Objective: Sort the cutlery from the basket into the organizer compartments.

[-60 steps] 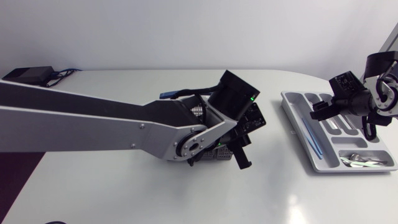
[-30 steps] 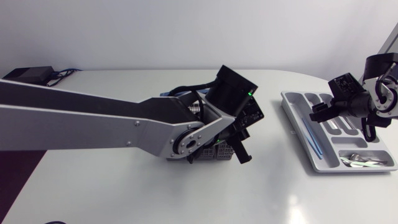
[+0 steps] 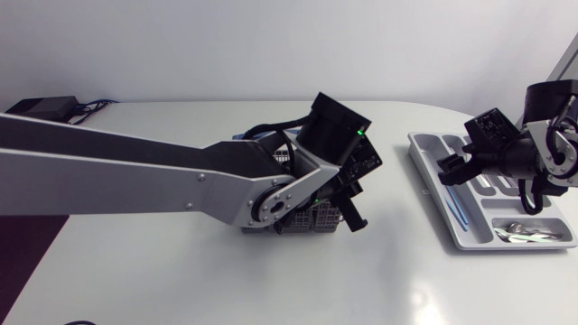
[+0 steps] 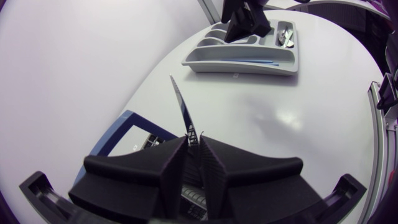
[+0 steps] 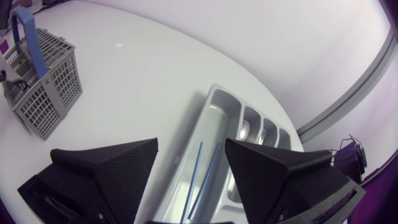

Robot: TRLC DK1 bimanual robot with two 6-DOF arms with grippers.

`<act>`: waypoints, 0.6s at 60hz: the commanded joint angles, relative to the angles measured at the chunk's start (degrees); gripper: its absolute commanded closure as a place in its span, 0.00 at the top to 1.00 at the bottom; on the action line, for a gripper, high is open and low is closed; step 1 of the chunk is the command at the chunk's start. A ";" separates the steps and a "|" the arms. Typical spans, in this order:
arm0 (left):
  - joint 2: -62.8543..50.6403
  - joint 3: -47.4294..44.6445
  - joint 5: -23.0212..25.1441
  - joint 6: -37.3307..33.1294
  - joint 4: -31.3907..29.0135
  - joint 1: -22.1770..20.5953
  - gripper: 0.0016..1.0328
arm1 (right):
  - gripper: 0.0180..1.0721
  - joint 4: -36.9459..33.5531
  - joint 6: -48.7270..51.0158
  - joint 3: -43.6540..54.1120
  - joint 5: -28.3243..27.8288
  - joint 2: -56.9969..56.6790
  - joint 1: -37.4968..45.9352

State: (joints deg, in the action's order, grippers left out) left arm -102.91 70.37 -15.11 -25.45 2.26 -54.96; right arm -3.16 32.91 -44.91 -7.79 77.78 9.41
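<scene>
Clamped only at its end in the left claw (image 4: 193, 143), the thin utensil (image 4: 180, 102) could be levered loose if snagged on the basket (image 5: 45, 84).

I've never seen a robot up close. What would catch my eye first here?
The long grey left arm stretches across the table, its left gripper shut on a thin dark utensil over the mesh basket. To the right, the open right gripper hangs over the grey organizer.
</scene>
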 commanded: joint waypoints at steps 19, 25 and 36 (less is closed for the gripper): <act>-2.56 -0.76 -3.52 1.72 3.54 -0.06 0.15 | 0.76 0.35 1.46 4.30 -1.17 -2.98 -3.61; -2.73 -1.64 -4.05 1.72 5.74 -0.41 0.18 | 0.76 0.35 1.46 4.30 -1.17 -2.90 -3.70; -4.14 -2.08 -5.36 1.81 7.58 -1.38 0.20 | 0.76 0.35 1.55 4.30 -1.08 -2.81 -3.70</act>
State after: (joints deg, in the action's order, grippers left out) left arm -105.27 70.24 -19.92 -25.04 8.99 -55.66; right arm -3.16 33.71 -41.98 -8.80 75.31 6.04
